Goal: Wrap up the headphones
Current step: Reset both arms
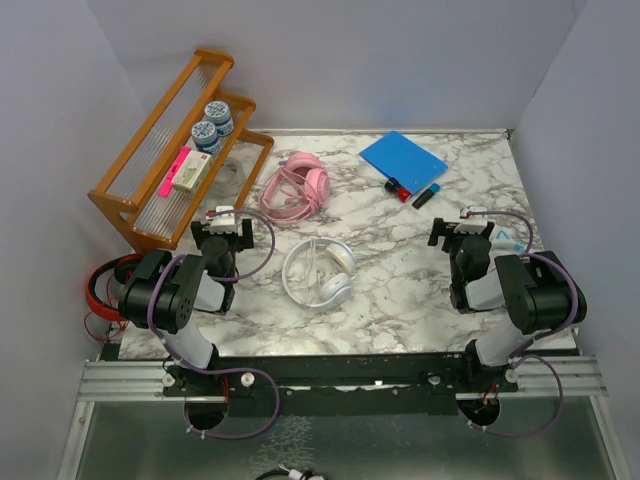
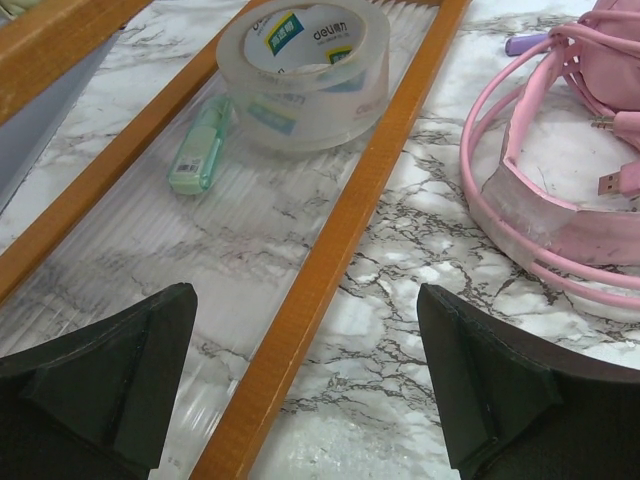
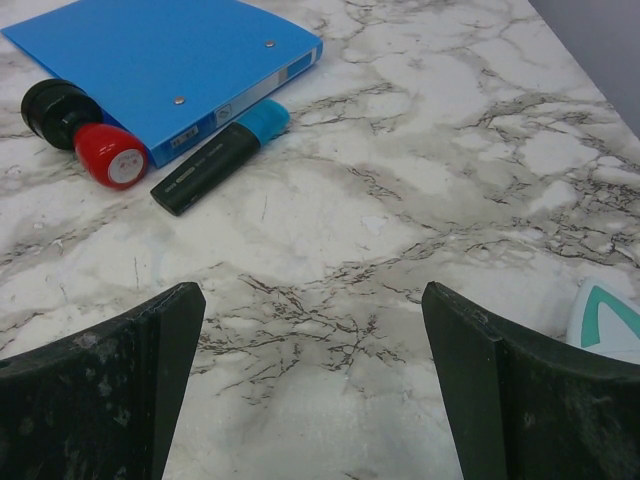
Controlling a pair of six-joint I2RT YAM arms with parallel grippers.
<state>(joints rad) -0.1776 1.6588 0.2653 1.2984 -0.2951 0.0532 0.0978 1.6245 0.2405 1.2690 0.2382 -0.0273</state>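
The pink headphones (image 1: pixel 297 188) lie at the back of the marble table with their pink cable looped around them; in the left wrist view the same pair (image 2: pixel 545 200) is at the right. A white pair (image 1: pixel 333 290) lies in the middle, between the arms. Part of a white and teal thing (image 3: pixel 606 320) shows at the right edge of the right wrist view. My left gripper (image 1: pixel 224 222) (image 2: pixel 305 300) is open over the rack's rail, holding nothing. My right gripper (image 1: pixel 462 228) (image 3: pixel 312 295) is open over bare marble.
A wooden rack (image 1: pixel 170 140) at the back left holds tins (image 1: pixel 213 120), a cream box, a flat pink thing (image 1: pixel 185 170), a tape roll (image 2: pixel 303 70) and a green correction tape (image 2: pixel 200 150). A blue folder (image 3: pixel 160 50), red stamp (image 3: pixel 110 155) and marker (image 3: pixel 220 155) lie back right. Red-and-black headphones (image 1: pixel 105 285) hang off the left edge.
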